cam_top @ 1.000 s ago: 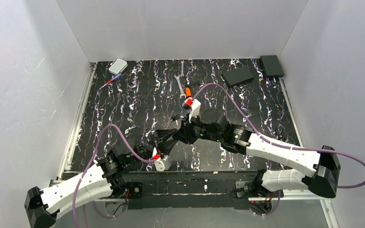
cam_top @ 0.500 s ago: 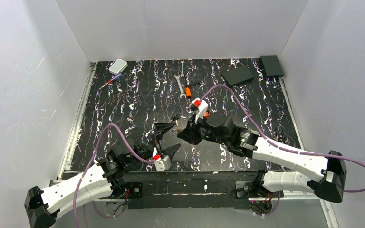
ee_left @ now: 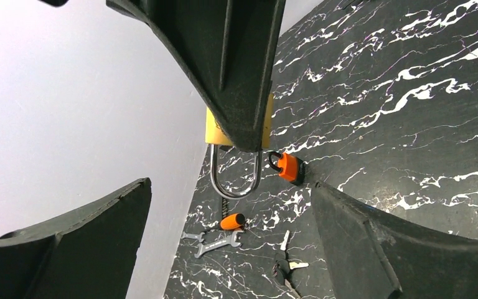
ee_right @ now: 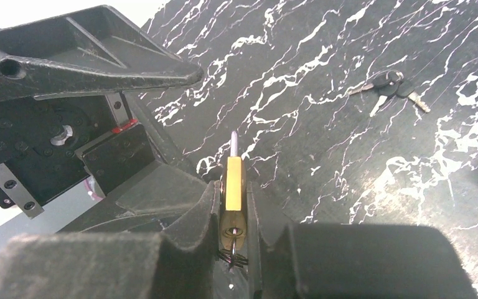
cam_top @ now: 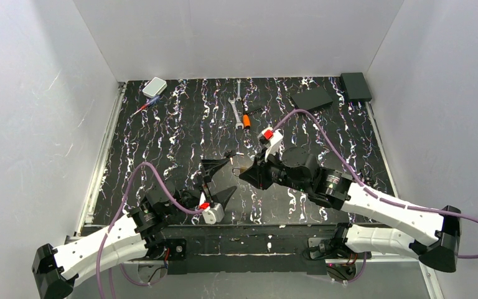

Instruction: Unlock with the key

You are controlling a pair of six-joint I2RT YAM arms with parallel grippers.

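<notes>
While the black, white-veined marble-patterned table (cam_top: 162,124) is being taken as the largest thing in view, the two white-and-black arms are being seen reaching in from its near edge. The left gripper (cam_top: 230,177) is being held released, with its dark fingers spread wide and nothing gripped between them, and it is being pointed toward the table's middle. The right gripper (cam_top: 246,174) is being kept clenched on the small brass padlock with a silvery steel shackle (ee_right: 233,187). The padlock is being pinched by its flat faces and held clear of the table, with the shackle being pointed away from the wrist and the keyhole end being turned back toward it. The tiny silvery metal key with a dark head (ee_right: 391,82) is being left lying flat, bunched with other keys on a small ring. It is lying near the table's middle, well apart from all four edges, and is being touched by neither gripper.

The key is being judged light, stiff, thin and slippery against the hard tabletop, and lying flat it is being offered with little height for fingers. The dark head is being judged the better hold, so that the blade is being left free for the keyhole. The loose ring-mates are being reckoned likely to dangle once lifted.
</notes>
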